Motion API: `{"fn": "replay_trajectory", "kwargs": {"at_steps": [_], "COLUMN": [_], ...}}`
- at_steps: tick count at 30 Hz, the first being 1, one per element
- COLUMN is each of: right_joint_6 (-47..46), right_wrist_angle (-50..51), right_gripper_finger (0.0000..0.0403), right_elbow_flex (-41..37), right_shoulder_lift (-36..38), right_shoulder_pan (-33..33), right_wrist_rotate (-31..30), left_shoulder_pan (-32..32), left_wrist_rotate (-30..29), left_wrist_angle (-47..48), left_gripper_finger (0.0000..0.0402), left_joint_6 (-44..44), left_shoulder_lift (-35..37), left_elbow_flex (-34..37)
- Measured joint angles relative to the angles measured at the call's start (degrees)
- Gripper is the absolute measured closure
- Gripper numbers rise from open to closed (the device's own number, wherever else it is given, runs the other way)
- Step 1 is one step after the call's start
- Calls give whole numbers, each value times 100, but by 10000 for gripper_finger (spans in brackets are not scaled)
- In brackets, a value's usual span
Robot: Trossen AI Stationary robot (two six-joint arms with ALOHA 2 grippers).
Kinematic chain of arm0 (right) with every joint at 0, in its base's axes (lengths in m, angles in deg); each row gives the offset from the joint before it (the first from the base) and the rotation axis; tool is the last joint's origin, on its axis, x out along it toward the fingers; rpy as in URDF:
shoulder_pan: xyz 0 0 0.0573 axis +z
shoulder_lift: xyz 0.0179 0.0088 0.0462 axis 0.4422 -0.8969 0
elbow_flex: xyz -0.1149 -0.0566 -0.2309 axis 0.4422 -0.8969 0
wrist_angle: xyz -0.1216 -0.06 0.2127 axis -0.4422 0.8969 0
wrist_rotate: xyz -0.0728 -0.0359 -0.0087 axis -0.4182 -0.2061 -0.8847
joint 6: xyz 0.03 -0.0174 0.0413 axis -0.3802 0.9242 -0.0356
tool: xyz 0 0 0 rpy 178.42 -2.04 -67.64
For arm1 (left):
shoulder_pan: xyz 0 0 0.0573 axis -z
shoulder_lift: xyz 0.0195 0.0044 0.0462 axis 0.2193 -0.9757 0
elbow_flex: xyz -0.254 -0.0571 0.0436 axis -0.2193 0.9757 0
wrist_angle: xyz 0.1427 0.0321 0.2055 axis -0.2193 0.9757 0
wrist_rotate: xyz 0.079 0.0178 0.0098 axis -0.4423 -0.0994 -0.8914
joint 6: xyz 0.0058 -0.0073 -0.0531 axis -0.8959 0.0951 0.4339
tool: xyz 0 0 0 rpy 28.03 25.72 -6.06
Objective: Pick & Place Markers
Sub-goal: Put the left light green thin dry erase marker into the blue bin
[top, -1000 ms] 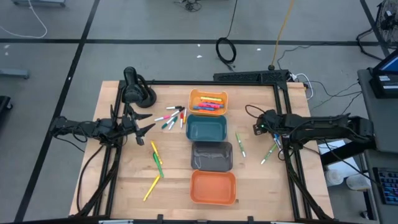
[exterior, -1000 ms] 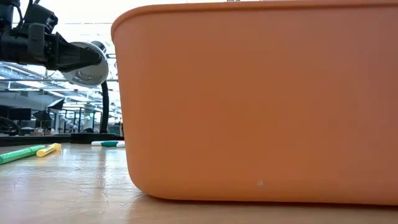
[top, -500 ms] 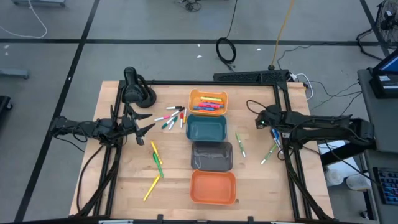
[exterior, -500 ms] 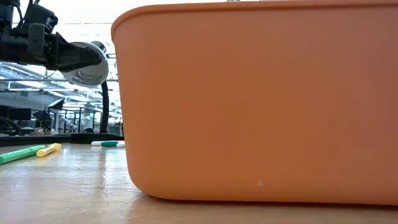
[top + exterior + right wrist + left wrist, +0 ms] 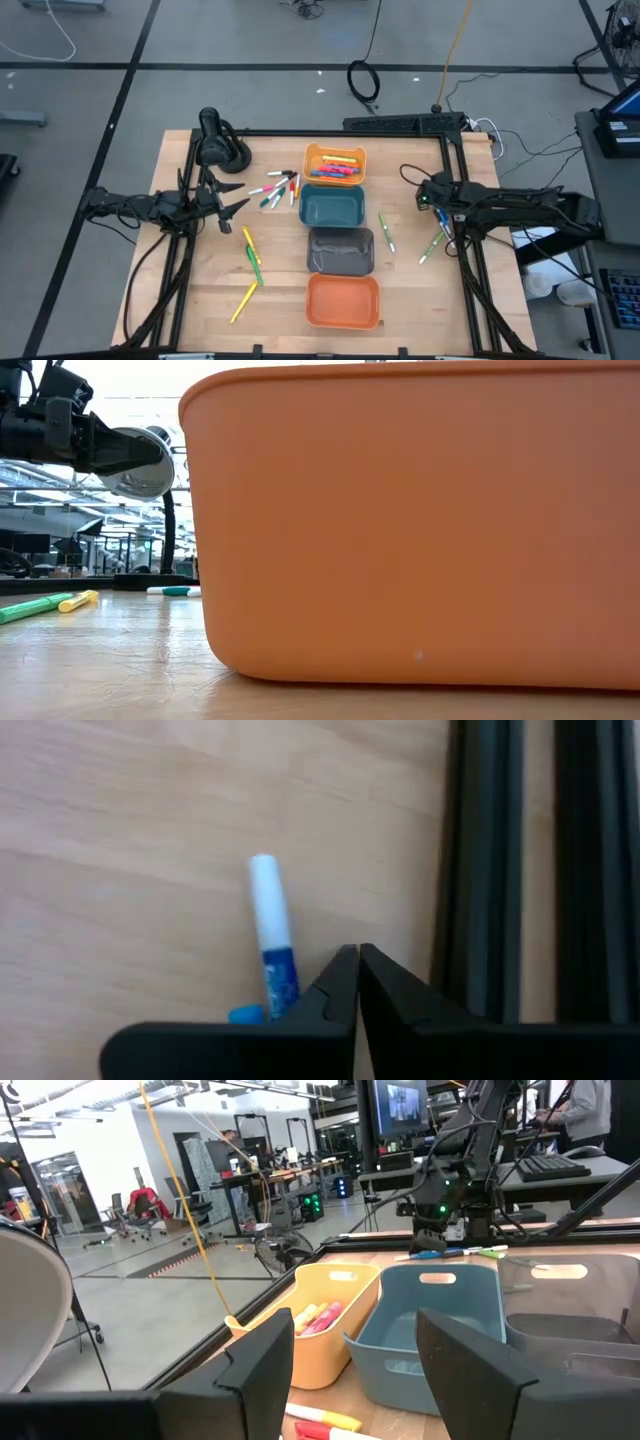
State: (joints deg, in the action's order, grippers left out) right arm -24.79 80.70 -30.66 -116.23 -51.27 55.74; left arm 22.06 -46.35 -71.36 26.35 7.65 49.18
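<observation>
Nearest the front edge of the wooden surface (image 5: 410, 295) sits the orange bin (image 5: 342, 301), the near end of a row of four, and every place here is reckoned from it. A yellow marker (image 5: 243, 301) lies slanted to its left, and a little farther back a green marker (image 5: 254, 262) and another yellow one (image 5: 248, 240) lie together; all are thin, short, capped sticks. Behind the orange bin comes the grey bin (image 5: 340, 249), then the teal bin (image 5: 332, 206). To the right of the grey one, two pale green-tipped markers (image 5: 387, 234) lie loose on the wood, one close by and one nearer the right frame rail.

Out there, to the right and back from the orange bin, the right end effector (image 5: 424, 194) hangs low by the rail with its fingers (image 5: 345, 982) pressed together, holding nothing. Just beside them lies a blue marker (image 5: 272, 952) with a white end and a blue band, flat on the wood.

To the left and back from the orange bin, the left end effector (image 5: 235, 198) hovers with its fingers (image 5: 262, 1372) spread apart. Just past it is a scattered cluster of markers (image 5: 277, 188) in red, pink, green and white. Farthest back, the light orange bin (image 5: 335, 165) holds yellow and pink markers (image 5: 318, 1318).
</observation>
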Motion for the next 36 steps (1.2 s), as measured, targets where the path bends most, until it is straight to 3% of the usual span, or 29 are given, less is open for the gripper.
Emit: {"fn": "replay_trajectory", "kwargs": {"at_steps": [8,16,25,28,36], "right_joint_6": [210,624,1255,1118,946], "right_wrist_angle": [-741,-1849,-3353,-3670,-4006], "right_gripper_finger": [379,385,392,392,402], "right_elbow_flex": [94,92,92,70,300], "right_shoulder_lift": [166,167,168,168,164], "right_shoulder_pan": [301,753,1685,2254,3991], "right_wrist_rotate": [677,1067,1523,1448,223], "left_shoulder_pan": [0,0,0,1,2], "left_wrist_rotate": [-2,-2,-4,-4,-4], "left_wrist_angle": [0,1,0,0,0], "left_gripper_finger": [188,188,188,188,188], "left_joint_6": [1,0,0,1,0], "left_shoulder_lift": [0,0,0,-2,-2], "left_elbow_flex": [0,0,0,0,0]}}
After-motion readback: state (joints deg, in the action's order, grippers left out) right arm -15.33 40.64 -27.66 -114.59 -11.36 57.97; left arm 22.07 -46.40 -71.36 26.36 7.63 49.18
